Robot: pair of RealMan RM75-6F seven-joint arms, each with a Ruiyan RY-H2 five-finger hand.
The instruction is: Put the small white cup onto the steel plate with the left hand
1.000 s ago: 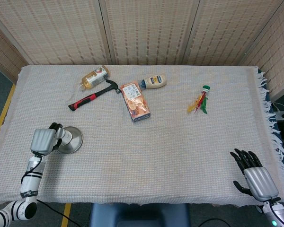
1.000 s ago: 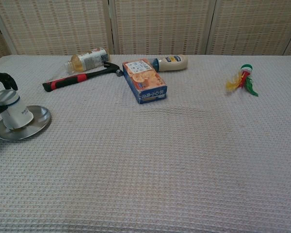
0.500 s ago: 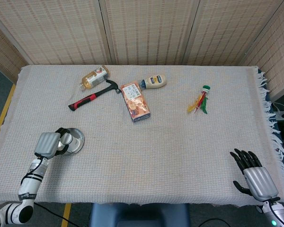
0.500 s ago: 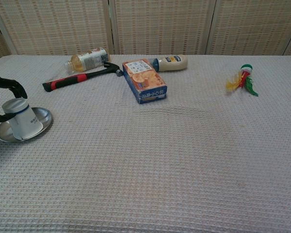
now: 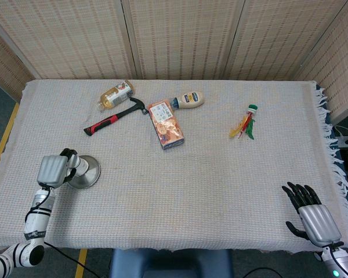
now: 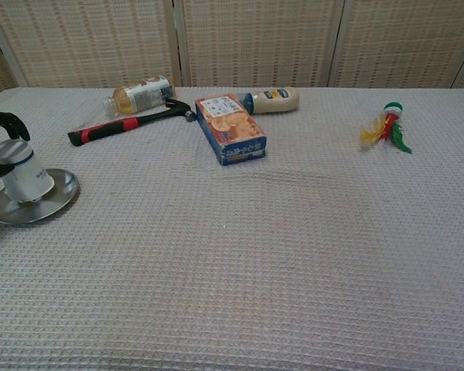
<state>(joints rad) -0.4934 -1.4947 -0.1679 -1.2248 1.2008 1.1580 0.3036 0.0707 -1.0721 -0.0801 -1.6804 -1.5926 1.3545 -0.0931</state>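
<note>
The small white cup (image 6: 22,173) stands upside down, slightly tilted, on the steel plate (image 6: 56,202) at the table's left side. My left hand (image 5: 54,170) sits just left of the plate (image 5: 88,174) and holds the cup, with dark fingers (image 6: 5,120) curved around it at the frame's left edge. In the head view the hand hides most of the cup. My right hand (image 5: 311,212) hovers over the near right corner of the table, fingers spread and empty.
At the back left lie a red-handled hammer (image 5: 113,119), a plastic bottle (image 5: 117,94), an orange box (image 5: 165,124) and a mayonnaise bottle (image 5: 188,99). A feathered toy (image 5: 247,123) lies at the back right. The table's left edge runs well away from the plate.
Half a second ago the cup stood nearer the plate's right side. It now stands further left, and my left hand has drawn back left with it.
</note>
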